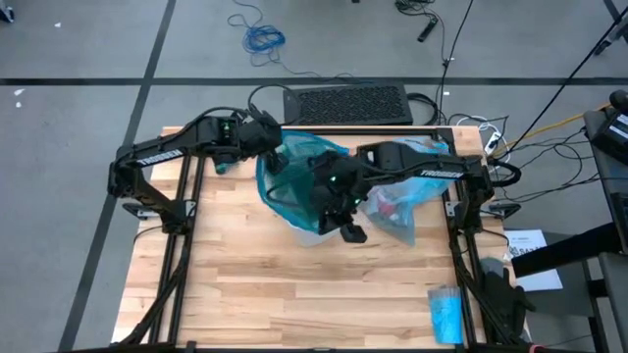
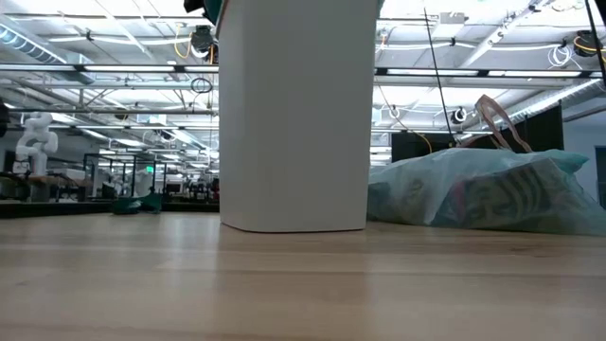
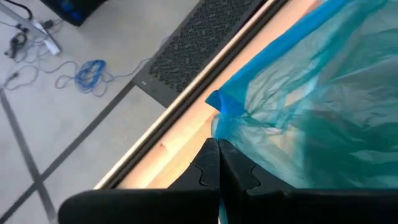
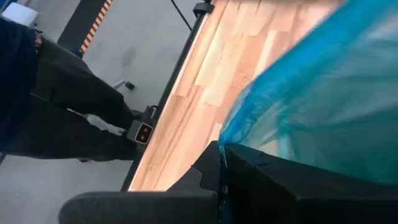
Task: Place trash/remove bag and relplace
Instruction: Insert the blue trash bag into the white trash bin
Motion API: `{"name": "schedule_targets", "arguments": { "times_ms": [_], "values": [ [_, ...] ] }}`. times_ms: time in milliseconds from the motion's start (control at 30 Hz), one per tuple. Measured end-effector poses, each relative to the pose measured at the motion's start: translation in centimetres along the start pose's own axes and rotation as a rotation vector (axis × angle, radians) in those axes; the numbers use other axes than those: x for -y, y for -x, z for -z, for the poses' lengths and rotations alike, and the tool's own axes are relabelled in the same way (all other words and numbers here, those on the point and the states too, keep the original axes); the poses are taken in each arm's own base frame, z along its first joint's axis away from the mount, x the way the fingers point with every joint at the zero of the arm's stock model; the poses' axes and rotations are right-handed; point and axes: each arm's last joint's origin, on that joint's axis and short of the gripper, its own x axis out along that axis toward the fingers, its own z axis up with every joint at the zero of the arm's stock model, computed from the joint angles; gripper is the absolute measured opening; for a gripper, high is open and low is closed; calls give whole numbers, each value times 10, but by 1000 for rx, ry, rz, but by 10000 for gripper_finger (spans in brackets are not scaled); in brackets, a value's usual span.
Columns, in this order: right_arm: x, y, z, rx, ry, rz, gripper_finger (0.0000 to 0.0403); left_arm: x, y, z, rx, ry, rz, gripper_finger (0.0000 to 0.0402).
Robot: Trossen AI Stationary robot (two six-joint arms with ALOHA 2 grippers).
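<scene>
Both grippers—left gripper (image 3: 219, 163) and right gripper (image 4: 222, 168)—pinch the bag (image 1: 294, 181) at frame centre; thin film may slip or tear.

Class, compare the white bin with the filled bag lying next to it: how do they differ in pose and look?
The white bin stands upright and tall; the filled bag lies slumped and low. The white bin is opaque and smooth-sided; the filled bag is see-through and crinkled, with its contents showing. Both rest on the wooden table.
</scene>
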Motion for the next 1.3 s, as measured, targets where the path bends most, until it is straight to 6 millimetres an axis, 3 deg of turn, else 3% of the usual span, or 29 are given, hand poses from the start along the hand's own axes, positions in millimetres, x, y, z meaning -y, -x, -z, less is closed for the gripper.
{"name": "schedule_targets", "arguments": {
  "times_ms": [167,500,867,1300],
  "values": [
    [2,-16,-1,-23,-10,92,0,0,-5,3,-23,-16,-10,0],
    [10,-45,-1,-83,-26,352,1,5,-25,33,-48,52,57,0],
    [23,-58,4,-95,-97,504,1,-4,-27,43,-55,77,57,0],
    [23,-67,6,-65,-142,516,0,-17,-6,48,19,92,62,0]
  ]
}}
